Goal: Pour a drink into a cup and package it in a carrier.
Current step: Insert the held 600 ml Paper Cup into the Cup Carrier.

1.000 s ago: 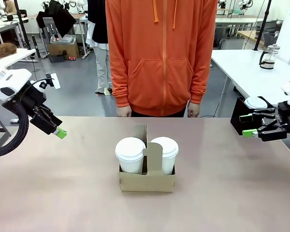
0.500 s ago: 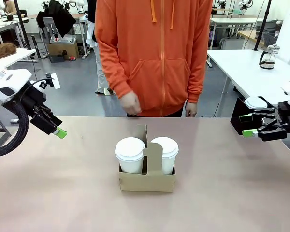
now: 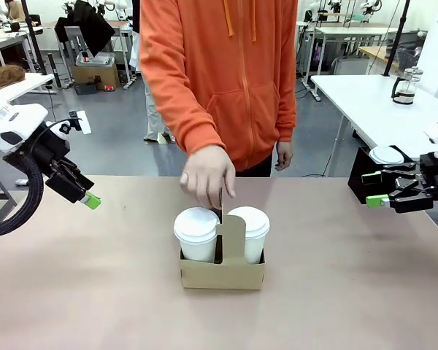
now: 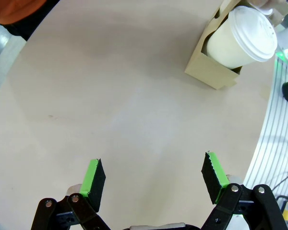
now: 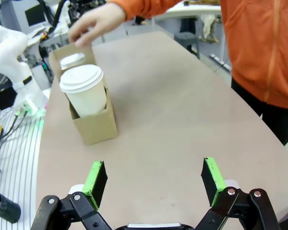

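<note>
Two lidded cups [image 3: 197, 233] stand side by side in the carrier [image 3: 222, 272] at table centre, one per slot, so packing looks done. At nine o'clock the left gripper [image 3: 93, 200] hangs spread and empty; at three o'clock the right gripper [image 3: 377, 189] likewise. At twelve o'clock, the person's hand [image 3: 207, 175] reaches the handle, probably to lift it.
</note>
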`<state>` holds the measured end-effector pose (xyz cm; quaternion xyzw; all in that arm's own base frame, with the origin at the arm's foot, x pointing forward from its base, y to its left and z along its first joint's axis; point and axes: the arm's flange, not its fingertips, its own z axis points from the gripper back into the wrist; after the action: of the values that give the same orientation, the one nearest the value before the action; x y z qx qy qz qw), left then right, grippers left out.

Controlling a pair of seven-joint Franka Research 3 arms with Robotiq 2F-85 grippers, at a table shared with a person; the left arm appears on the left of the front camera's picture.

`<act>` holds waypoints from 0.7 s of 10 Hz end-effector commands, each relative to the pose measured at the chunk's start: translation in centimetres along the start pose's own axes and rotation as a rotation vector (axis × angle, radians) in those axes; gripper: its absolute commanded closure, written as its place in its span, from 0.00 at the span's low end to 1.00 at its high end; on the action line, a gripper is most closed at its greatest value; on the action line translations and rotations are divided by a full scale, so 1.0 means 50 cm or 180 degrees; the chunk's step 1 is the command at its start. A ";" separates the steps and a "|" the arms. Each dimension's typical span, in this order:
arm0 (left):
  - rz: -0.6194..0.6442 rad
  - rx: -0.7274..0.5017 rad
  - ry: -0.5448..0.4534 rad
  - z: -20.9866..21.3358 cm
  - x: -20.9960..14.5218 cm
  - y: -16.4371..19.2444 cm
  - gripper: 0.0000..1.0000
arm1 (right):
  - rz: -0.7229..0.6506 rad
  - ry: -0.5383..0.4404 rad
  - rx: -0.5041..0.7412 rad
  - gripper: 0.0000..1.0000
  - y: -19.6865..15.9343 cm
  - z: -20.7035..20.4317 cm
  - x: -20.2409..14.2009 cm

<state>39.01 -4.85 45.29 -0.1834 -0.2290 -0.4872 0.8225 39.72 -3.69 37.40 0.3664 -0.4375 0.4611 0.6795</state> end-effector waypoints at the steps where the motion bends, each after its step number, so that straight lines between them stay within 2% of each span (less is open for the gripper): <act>1: 0.0046 -0.0033 -0.0029 0.001 0.004 0.000 0.00 | 0.0015 -0.0018 0.0017 0.00 -0.003 0.004 0.006; 7: 0.0046 -0.0033 -0.0029 0.001 0.004 0.000 0.00 | 0.0015 -0.0018 0.0017 0.00 -0.003 0.004 0.006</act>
<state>39.01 -4.85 45.29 -0.1834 -0.2290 -0.4872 0.8225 39.72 -3.69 37.40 0.3664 -0.4375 0.4612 0.6795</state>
